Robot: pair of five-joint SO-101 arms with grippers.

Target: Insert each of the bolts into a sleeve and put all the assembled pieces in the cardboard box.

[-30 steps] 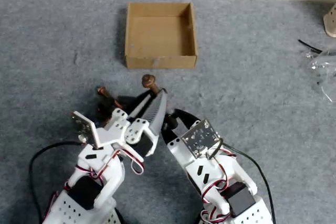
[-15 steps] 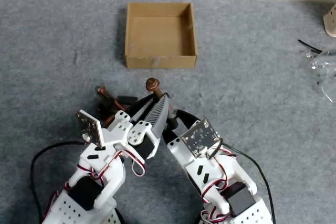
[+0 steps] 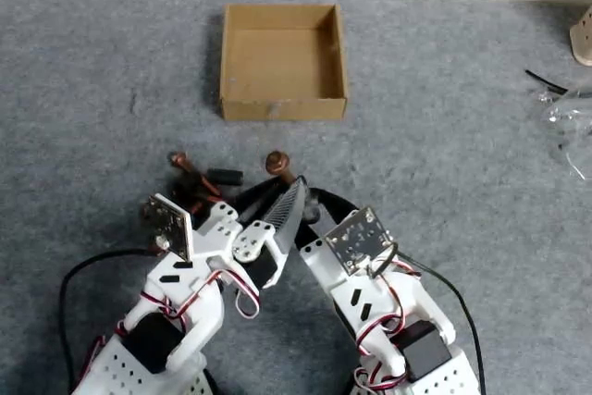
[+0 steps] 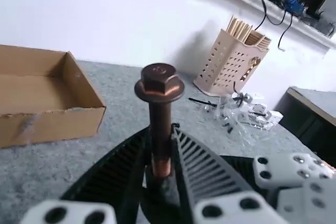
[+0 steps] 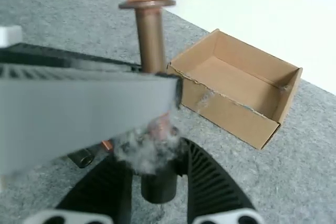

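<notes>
Copper-brown and small, a loose bolt lies on the grey carpet at the left. A short black loose sleeve lies just beside it. Both are next to the left arm and nothing holds them.

Next comes the left gripper. Its two black ribbed fingers are pressed tight on the stem of another bolt. This bolt stands straight up, and its six-sided head pokes out above the fingers.

Right under it is the right gripper. Its fingers squeeze a black sleeve from both sides. The sleeve stands up too, with its open end facing the bolt. The bottom of the bolt comes down to the top of the sleeve. How far it goes in is hard to tell, because the left gripper's finger crosses in front.

The cardboard box sits past the two grippers, near them but not touching. Its open side faces up.

Far off at the right lie some clear bags. A cream holder full of wooden sticks stands near the wall.
</notes>
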